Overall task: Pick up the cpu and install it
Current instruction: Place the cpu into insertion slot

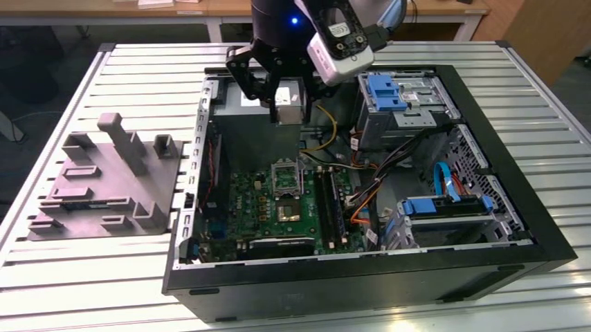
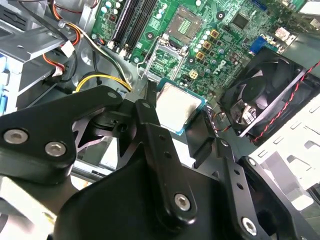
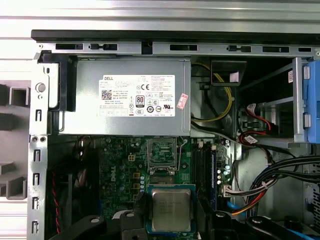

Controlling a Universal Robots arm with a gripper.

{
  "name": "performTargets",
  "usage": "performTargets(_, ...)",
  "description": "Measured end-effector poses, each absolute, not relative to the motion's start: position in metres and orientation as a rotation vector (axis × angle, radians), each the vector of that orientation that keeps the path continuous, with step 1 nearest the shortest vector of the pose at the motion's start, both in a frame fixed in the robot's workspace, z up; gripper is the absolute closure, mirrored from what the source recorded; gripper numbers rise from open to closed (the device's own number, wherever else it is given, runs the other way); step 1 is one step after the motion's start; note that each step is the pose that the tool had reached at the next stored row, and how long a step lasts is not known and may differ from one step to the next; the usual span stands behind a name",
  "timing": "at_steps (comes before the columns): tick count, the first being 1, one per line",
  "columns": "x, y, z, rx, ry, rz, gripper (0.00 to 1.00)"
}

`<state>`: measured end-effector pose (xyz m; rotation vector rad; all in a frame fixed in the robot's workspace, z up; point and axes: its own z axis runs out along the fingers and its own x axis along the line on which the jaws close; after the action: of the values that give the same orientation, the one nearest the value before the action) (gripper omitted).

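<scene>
Hanging above the open computer case (image 1: pixel 369 280) on the slatted metal table (image 1: pixel 93 283), wooden desks (image 1: pixel 231 7) behind, the hand (image 1: pixel 289 116) pinches the cpu (image 1: pixel 290 112) in the exterior view. Second wrist view: black fingers (image 2: pixel 204 137) clamp the cpu (image 2: pixel 177 107) over the green motherboard (image 2: pixel 225 30). First wrist view: the cpu (image 3: pixel 171 210) is gripped near the open socket (image 3: pixel 161 155).

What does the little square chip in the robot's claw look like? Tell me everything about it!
The cpu is a small flat square chip with a dull silvery metal top and a thin green rim. The gripper is shut on it, with black fingers pressing on opposite edges. Its metal top faces both wrist cameras. It hangs in the air above the green motherboard inside the open computer case, and it is not yet in the open socket.
</scene>
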<state>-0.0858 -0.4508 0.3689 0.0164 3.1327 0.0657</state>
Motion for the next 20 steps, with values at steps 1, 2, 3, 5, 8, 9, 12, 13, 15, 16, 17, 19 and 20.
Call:
performTargets(1,-0.086,-0.451,0.369,0.016,3.133,0.066,0.53)
performTargets(2,-0.086,-0.451,0.369,0.016,3.133,0.066,0.53)
performTargets(3,-0.086,-0.451,0.369,0.016,3.133,0.066,0.53)
performTargets(5,-0.086,-0.451,0.368,0.016,3.133,0.066,0.53)
performTargets(8,-0.086,-0.451,0.366,0.016,3.133,0.066,0.53)
performTargets(9,-0.086,-0.451,0.365,0.016,3.133,0.066,0.53)
performTargets(12,-0.086,-0.451,0.359,0.016,3.134,0.066,0.53)
performTargets(13,-0.086,-0.451,0.358,0.016,3.134,0.064,0.53)
performTargets(15,-0.086,-0.451,0.358,0.016,3.135,0.042,0.53)
performTargets(16,-0.086,-0.451,0.358,0.016,3.135,0.039,0.53)
performTargets(17,-0.086,-0.451,0.358,0.016,3.135,0.038,0.53)
performTargets(19,-0.086,-0.451,0.356,0.016,3.135,0.038,0.53)
performTargets(20,-0.086,-0.451,0.354,0.016,3.135,0.038,0.53)
